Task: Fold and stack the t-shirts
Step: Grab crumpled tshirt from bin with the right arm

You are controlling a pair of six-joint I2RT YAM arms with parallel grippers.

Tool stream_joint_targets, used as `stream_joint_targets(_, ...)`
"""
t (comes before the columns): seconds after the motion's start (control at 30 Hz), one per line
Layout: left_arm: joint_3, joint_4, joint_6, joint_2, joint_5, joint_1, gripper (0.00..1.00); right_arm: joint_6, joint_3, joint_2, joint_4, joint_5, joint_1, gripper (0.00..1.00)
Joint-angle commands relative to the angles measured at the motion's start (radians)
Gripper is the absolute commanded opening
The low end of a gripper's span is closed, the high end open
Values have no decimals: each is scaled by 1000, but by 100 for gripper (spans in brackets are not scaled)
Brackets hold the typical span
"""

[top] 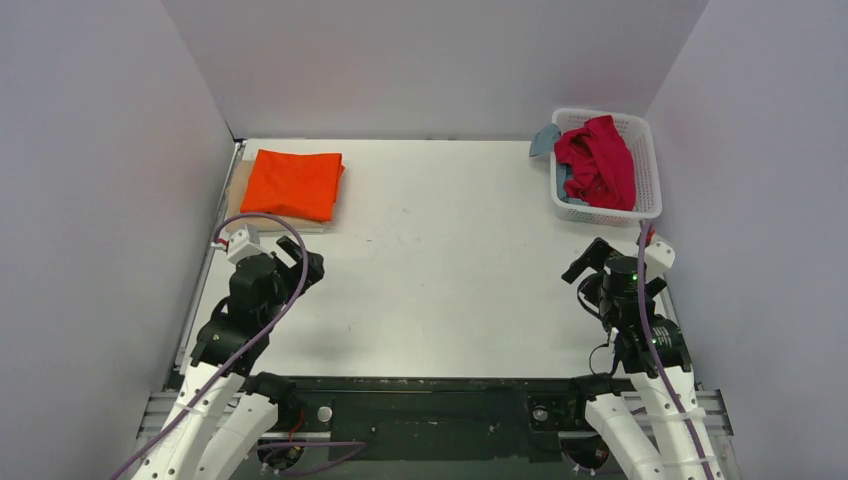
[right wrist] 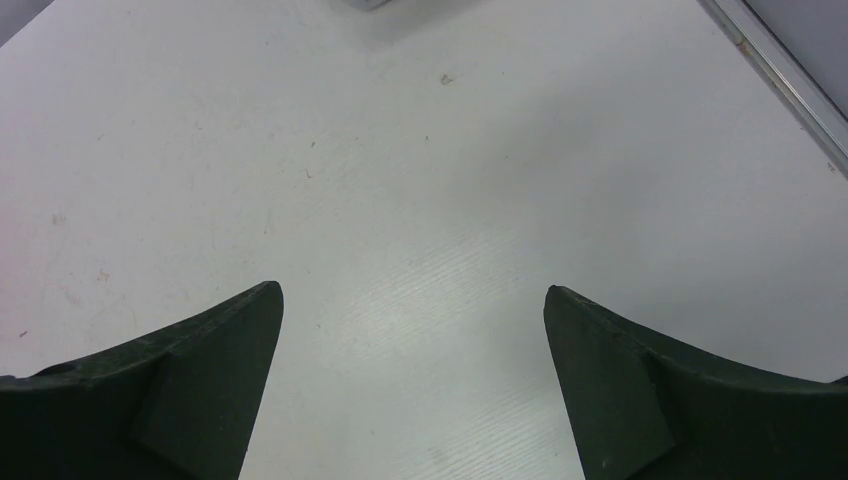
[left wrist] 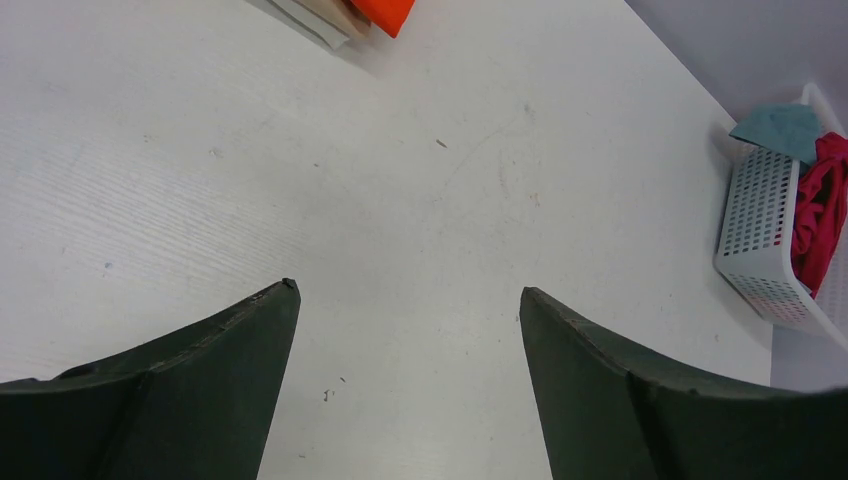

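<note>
A folded bright orange t-shirt [top: 295, 183] lies on a folded pale beige t-shirt [top: 237, 195] at the far left of the table; both show at the top of the left wrist view, orange [left wrist: 385, 12] and beige [left wrist: 322, 20]. A crumpled crimson red t-shirt [top: 598, 160] lies in the white basket [top: 646, 165] on a grey-blue t-shirt [top: 545, 139] that hangs over the rim. My left gripper [top: 305, 260] is open and empty above bare table, near the stack. My right gripper [top: 588, 257] is open and empty just in front of the basket.
The basket also shows at the right of the left wrist view [left wrist: 755, 225], with red [left wrist: 818, 215] and grey-blue [left wrist: 785, 127] cloth in it. Pale walls close in the table on three sides. A metal rail [right wrist: 775, 75] runs along the table's edge.
</note>
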Motion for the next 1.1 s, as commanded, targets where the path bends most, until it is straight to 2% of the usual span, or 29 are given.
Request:
stream_joint_targets(0.0,35,20,-2,2,-14,0,91,-7,19,9,28,34,-6,100)
stream_joint_targets(0.13,32,41,1,18,1,-1,91,-22,37,45,79,46,-6,100)
stream_joint_targets(0.27,29,62,2,41,12,-2,91,-39,119,172,107,117,-7,100)
stream_joint_targets(0.4,17,105,2,73,22,-1,91,-66,305,390,113,135,-42,100)
stream_joint_targets(0.53,13,142,5,119,40,0,91,-92,501,657,117,16,-125,98)
stream_joint_targets(0.63,10,176,7,155,55,0,91,-105,639,870,113,-87,-174,94)
stream_joint_targets(0.83,18,212,23,251,58,0,91,-117,922,1196,114,-96,-254,84)
stream_joint_targets(0.93,27,234,36,285,65,0,92,-174,1074,1354,118,-89,-275,81)
stream_joint_targets(1.07,44,243,48,331,68,5,91,-361,1248,1521,115,-156,-286,80)
